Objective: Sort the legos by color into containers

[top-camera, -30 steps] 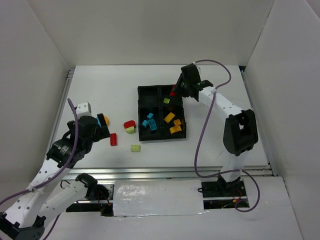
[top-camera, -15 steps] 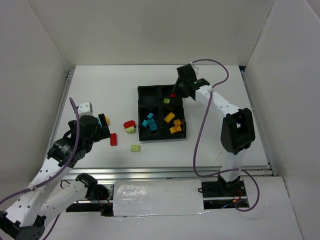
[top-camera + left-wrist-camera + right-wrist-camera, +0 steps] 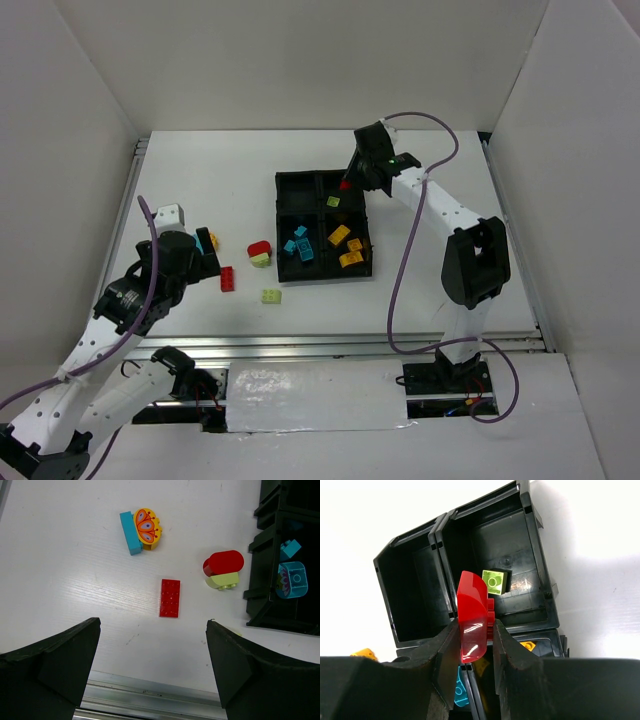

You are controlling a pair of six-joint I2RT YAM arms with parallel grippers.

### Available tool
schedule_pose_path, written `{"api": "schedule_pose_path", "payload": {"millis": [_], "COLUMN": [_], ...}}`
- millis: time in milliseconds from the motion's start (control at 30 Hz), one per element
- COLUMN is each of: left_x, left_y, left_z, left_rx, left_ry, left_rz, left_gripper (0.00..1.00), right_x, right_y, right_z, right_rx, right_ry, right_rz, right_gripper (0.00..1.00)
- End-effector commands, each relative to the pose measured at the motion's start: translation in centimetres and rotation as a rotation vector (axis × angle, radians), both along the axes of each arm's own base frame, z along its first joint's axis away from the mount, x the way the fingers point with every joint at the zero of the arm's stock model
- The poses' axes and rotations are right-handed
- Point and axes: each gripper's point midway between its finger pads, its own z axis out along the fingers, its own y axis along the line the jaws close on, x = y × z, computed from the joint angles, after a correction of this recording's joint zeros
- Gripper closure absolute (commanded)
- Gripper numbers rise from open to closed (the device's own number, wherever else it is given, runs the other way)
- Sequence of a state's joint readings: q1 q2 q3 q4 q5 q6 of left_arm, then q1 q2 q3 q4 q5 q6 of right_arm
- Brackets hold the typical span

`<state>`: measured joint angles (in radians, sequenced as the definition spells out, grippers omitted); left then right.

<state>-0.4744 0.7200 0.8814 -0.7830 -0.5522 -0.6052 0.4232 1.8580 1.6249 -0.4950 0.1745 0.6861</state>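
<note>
Red lego (image 3: pixel 471 600), base out of sight inside right claw (image 3: pixel 474 632)

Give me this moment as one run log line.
right gripper shut on red curved brick over tray | left gripper open near flat red plate on table | lime brick in far-right compartment

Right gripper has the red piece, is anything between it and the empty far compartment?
Nothing visible. The right gripper holds the red piece above the low divider wall; the empty compartment lies open beside it, the lime brick in the neighbouring one.
</note>
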Motion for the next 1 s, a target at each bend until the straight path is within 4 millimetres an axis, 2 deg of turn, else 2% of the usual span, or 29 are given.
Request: {"api": "schedule_pose_path", "payload": {"millis": [0, 433, 533, 667, 700, 733, 767, 800, 833, 867, 900, 933, 967], "left_x": [0.4, 0.3, 0.3, 0.4, 0.4, 0.3, 0.3, 0.3, 0.2, 0.2, 0.2, 0.1, 0.2], "left_y": [-0.1, 0.1, 0.0, 0.0, 0.0, 0.1, 0.1, 0.1, 0.1, 0.1, 0.2, 0.1, 0.1], "left_z": [1.0, 1.2, 1.2, 1.2, 1.3, 1.4, 1.4, 1.5, 1.5, 1.6, 1.6, 1.5, 1.6], "left_rx": [-0.013, -0.016, -0.018, -0.017, -0.018, -0.02, -0.021, -0.023, -0.023, -0.027, -0.026, -0.025, -0.027], "left_ry": [-0.045, -0.055, -0.057, -0.054, -0.056, -0.062, -0.063, -0.068, -0.07, -0.075, -0.076, -0.073, -0.077], "left_rz": [0.0, 0.007, 0.002, 0.005, 0.006, 0.008, 0.008, 0.007, 0.006, 0.005, 0.007, 0.006, 0.006], "left_gripper": [0.01, 0.0, 0.01, 0.01, 0.01, 0.0, 0.01, 0.0, 0.01, 0.0, 0.0, 0.01, 0.01], "right_x": [0.6, 0.4, 0.2, -0.2, 0.0, 0.1, 0.2, 0.5, 0.9, 1.0, 1.4, 1.8, 2.1], "right_y": [1.0, 1.6, 2.9, 6.3, 6.9, 8.2, 8.9, 9.5, 10.4, 11.0, 11.6, 12.1, 12.5], "right_z": [1.4, 1.1, 0.7, 1.0, 0.5, 0.5, 1.3, 0.4, 1.1, 0.9, -0.1, 0.5, -0.6], "right_rx": [0.004, 0.008, 0.039, 0.063, 0.061, 0.07, 0.085, 0.086, 0.101, 0.102, 0.102, 0.107, 0.097], "right_ry": [-0.039, -0.032, -0.025, -0.032, -0.025, -0.029, -0.044, -0.03, -0.046, -0.044, -0.03, -0.043, -0.028], "right_rz": [0.02, 0.059, 0.109, 0.184, 0.195, 0.221, 0.236, 0.244, 0.257, 0.263, 0.275, 0.279, 0.276], "right_gripper": [1.0, 1.0, 1.0, 1.0, 1.0, 1.0, 1.0, 1.0, 1.0, 1.0, 1.0, 1.0, 1.0]}}
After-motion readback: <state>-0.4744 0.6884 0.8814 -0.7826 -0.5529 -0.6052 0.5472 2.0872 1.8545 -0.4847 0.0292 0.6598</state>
